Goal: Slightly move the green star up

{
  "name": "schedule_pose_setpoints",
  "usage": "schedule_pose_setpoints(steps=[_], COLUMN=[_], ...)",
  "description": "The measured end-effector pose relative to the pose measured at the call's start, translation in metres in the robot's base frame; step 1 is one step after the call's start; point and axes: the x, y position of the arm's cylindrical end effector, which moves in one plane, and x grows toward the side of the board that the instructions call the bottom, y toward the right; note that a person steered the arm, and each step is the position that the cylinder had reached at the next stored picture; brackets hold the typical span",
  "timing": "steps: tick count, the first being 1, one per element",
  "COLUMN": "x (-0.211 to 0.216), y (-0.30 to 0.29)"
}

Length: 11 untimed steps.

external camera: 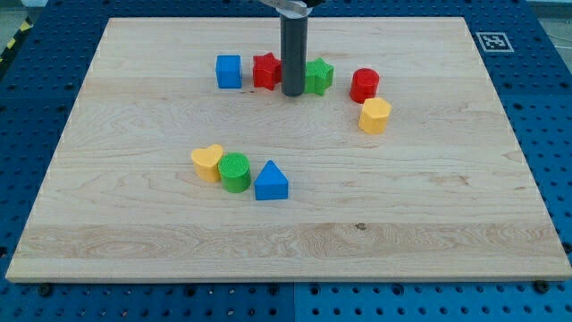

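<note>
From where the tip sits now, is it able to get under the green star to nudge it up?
Probably yes. My tip sits between the red star and the green star, on its left; the board below the green star is bare.

Upper middle of the desk (429,224), left to right: blue cube (229,72), red star (264,71), my tip (293,92), green star (320,75), red cylinder (364,85), with yellow hexagonal block (374,115) just below-right of it. Lower left of centre, a close row: yellow heart (206,162), green cylinder (235,172), blue triangle (271,182).
</note>
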Motion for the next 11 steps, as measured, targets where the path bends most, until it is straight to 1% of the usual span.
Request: schedule_pose_setpoints(steps=[1,3,7,8,9,10,11], x=[0.019,0.02,-0.009,-0.01,-0.002,0.024,0.049], y=[0.0,0.01,0.033,0.033,0.033,0.041,0.063])
